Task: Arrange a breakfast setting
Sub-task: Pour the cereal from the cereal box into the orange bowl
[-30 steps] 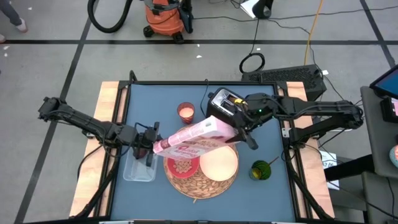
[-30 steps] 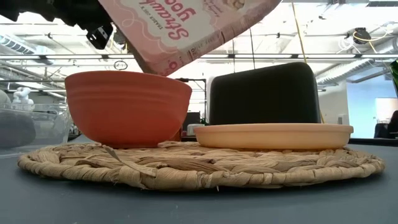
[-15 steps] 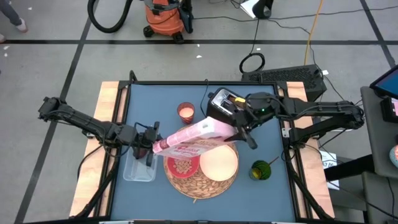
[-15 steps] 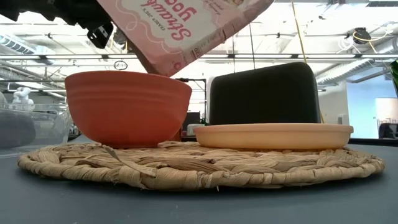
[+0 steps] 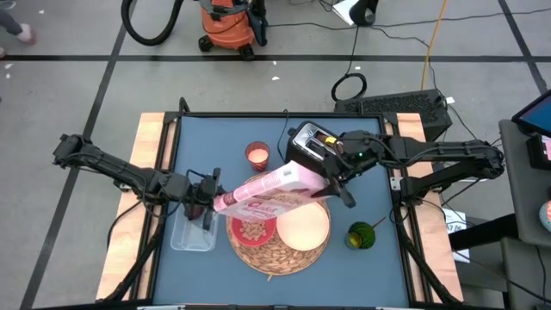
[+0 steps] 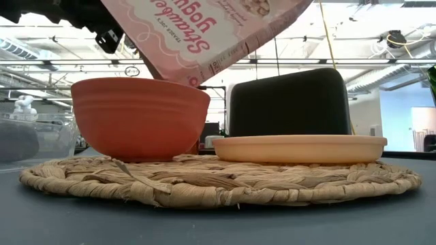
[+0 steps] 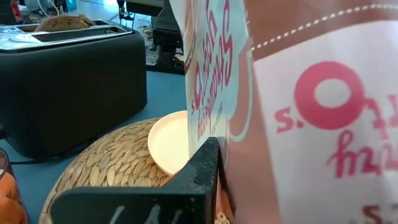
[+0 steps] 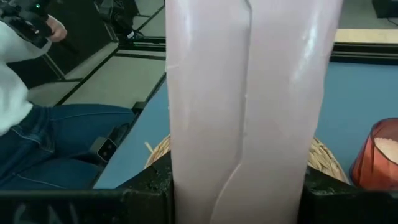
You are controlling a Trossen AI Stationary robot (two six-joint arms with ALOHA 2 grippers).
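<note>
Far left, just beside the left gripper (image 5: 203, 205) on its outer side: clear rectangular plastic tub (image 5: 191, 234) on the dark blue table (image 5: 379, 267). Left gripper pinched shut on the lower end of a pink printed cereal bag (image 5: 269, 189), held aloft and slanting up to the right. Directly beneath that low end, just right of the left claw: small red bowl (image 6: 139, 117), with brownish cereal inside, resting on the large round woven straw mat (image 5: 277, 253). Beyond the bag, between the two claws: small pinkish glass cup (image 5: 256, 156), standing apart from the mat. Next right on the mat, touching or almost touching the bowl, under the bag's raised end: cream round plate (image 5: 303, 227). Right gripper (image 5: 327, 176) clamped partway closed around the upper end of the same bag, fingers pressing each side in the right wrist view. Just behind the right claw: black toaster (image 5: 312, 146), browned round toast (image 7: 64, 22) poking from a slot. Further right and nearer the front edge than the right claw: green round object (image 5: 362, 235), well apart from the mat.
</note>
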